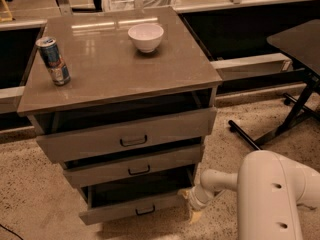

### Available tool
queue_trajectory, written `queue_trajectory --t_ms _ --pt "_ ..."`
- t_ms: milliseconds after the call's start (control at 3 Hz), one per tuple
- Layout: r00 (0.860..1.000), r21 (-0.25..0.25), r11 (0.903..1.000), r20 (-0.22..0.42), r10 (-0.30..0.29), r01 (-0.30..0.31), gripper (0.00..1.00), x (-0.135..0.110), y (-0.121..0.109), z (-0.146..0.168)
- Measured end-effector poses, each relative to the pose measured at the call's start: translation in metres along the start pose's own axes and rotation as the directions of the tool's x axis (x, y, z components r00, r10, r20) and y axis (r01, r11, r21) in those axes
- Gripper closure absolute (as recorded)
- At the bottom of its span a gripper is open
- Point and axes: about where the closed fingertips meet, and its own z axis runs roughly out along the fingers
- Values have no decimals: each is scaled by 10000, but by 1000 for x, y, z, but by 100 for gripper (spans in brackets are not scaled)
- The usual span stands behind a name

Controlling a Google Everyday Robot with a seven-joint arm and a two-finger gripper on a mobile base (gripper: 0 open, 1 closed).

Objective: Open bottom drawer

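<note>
Bottom drawer [115, 211] pulled partly out; gripper [190, 205] at its right end, fingertips spread, holding the drawer

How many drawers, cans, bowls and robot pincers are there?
Drawers: 3 (top drawer, middle drawer, bottom drawer)
Cans: 1 (can on the cabinet top)
Bowls: 1 (bowl on the cabinet top)
Pincers: 1 (pincer low, at the bottom drawer's right end)
Total: 6

matt wood bottom drawer [131, 210], plastic jaws beside; glossy cabinet top [115, 69]
</note>
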Motion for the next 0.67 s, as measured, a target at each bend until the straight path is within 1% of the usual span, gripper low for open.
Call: queue_trajectory --t_ms 333,667 --pt "10000 0 10000 0 0 0 29 -3 0 -6" --pt "10000 102 9999 72 -17 17 23 -8 -1 -13"
